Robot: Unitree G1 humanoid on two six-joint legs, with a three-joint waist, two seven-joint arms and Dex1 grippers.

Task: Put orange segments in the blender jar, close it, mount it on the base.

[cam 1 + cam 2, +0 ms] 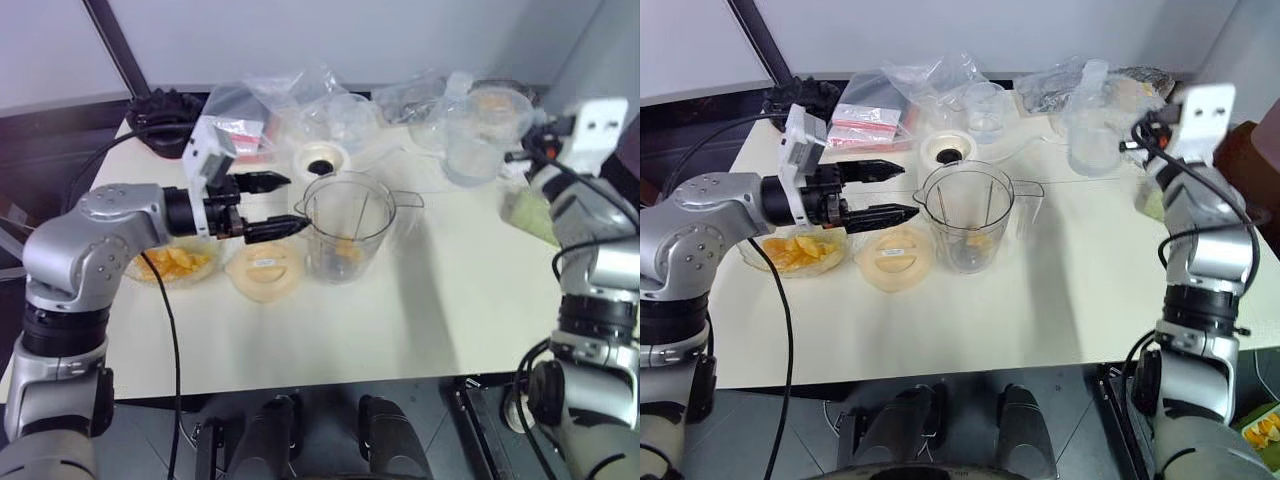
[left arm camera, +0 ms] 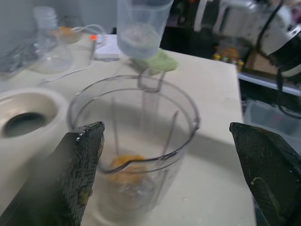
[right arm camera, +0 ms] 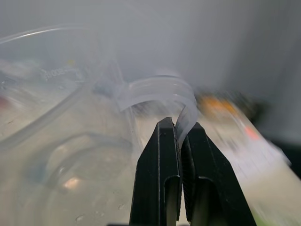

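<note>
On the white table (image 1: pixel 430 300) we see the blender jar (image 1: pixel 348 228) standing upright near the middle, uncovered, with a few orange segments (image 1: pixel 347 248) at its bottom. Just behind it sits the cream base (image 1: pixel 321 158), and to its left lies a round cream lid (image 1: pixel 264 271), beside a bowl (image 1: pixel 793 256) of more fruit pieces. Our left gripper (image 1: pixel 268 206) hovers level just left of the jar's rim, its fingers spread wide and holding nothing. Our right gripper (image 3: pixel 180 141) is off at the far right edge, pinched on the handle of a clear container (image 3: pixel 61 155), holding it up.
</note>
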